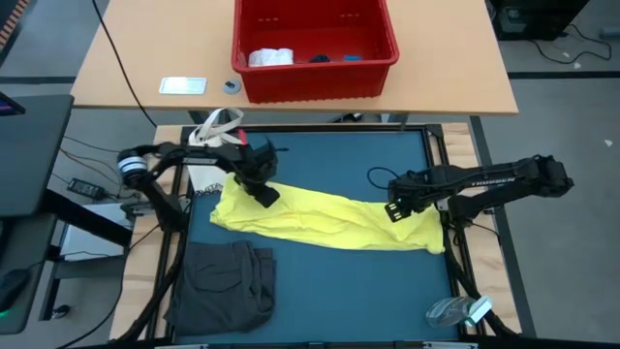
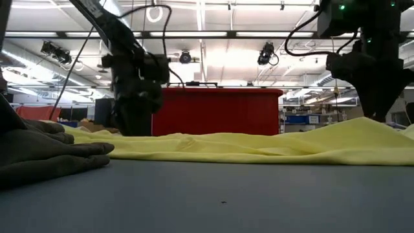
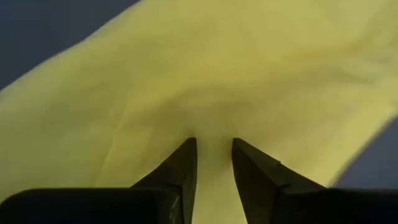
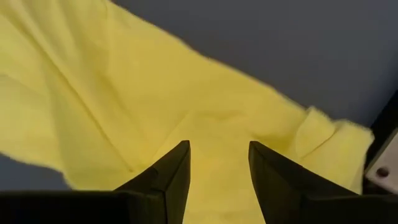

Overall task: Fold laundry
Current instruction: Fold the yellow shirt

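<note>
- We've got the yellow T-shirt (image 1: 325, 221) lying in a long rumpled band across the middle of the dark blue mat (image 1: 339, 160), 1 end at the left arm, the other by the mat's right edge.
- Our left gripper (image 1: 264, 191) sits over the shirt's left end, fingers (image 3: 184, 168) parted a little with cloth showing between them, nothing clamped.
- Our right gripper (image 1: 396, 210) hovers over the right end, spread wider, also gripping nothing.
- We judge this shirt light, limp and prone to bunching; it'll sag and slide the moment we lift.
- Best holds for us look like the 2 outer ends, pinching hem edges, not the loose middle.
- The dark grey garment (image 1: 225, 281) lies folded near the mat's front-left corner.
</note>
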